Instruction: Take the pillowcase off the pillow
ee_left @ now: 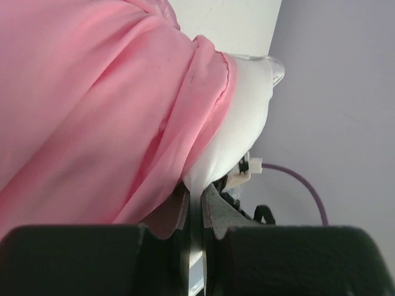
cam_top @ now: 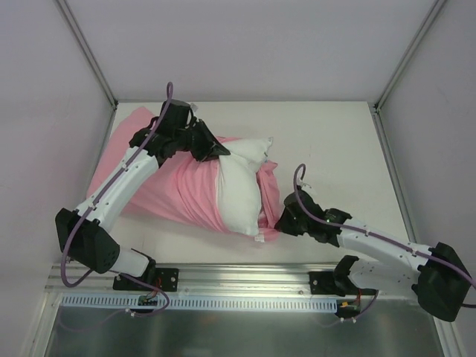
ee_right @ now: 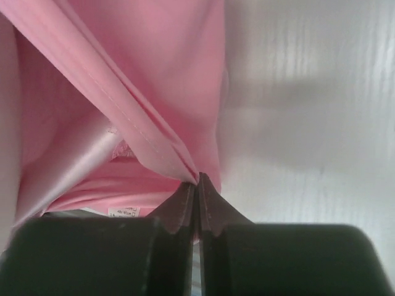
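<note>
Top external: white table (cam_top: 335,141), pale walls (cam_top: 245,44) around. The pink pillowcase (cam_top: 171,190) lies bunched centre-left on the table, with the white pillow (cam_top: 239,193) bulging half out of it. The left gripper (ee_left: 195,205) pinches the pillow's side; the right gripper (ee_right: 196,186) is clamped on the pillowcase hem.

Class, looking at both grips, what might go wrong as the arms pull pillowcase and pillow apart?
1. The right gripper pinches only a thin hem of the pillowcase; it may slip free.
2. The left gripper nips the pillow beside bunched pink folds, so it may drag the case along.
</note>
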